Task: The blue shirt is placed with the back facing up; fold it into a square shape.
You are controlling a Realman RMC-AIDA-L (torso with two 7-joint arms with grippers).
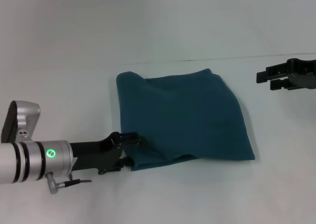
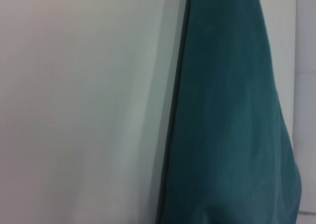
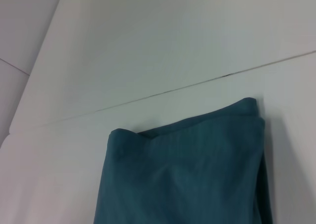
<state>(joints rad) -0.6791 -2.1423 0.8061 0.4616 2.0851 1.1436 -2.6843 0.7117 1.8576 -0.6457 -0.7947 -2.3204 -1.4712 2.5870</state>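
I'm seeing the blue shirt (image 1: 185, 118) as a plain dark teal, no print showing on the upturned cloth. My left gripper (image 1: 129, 150) is black, on a silver arm (image 1: 22, 157) with black bands and a glowing green light. My right gripper (image 1: 269, 80) is black too. The table (image 1: 74, 61) reads pale grey-white, crossed by one thin dark seam.

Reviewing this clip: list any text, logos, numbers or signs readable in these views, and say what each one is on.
No readable text in any view.
The blue shirt shows only plain teal cloth in the head and both wrist views; no lettering or label is visible.
The left arm carries a round green indicator light near its wrist; whatever mark it holds is too small to read.
The left hand and right hand show no markings.
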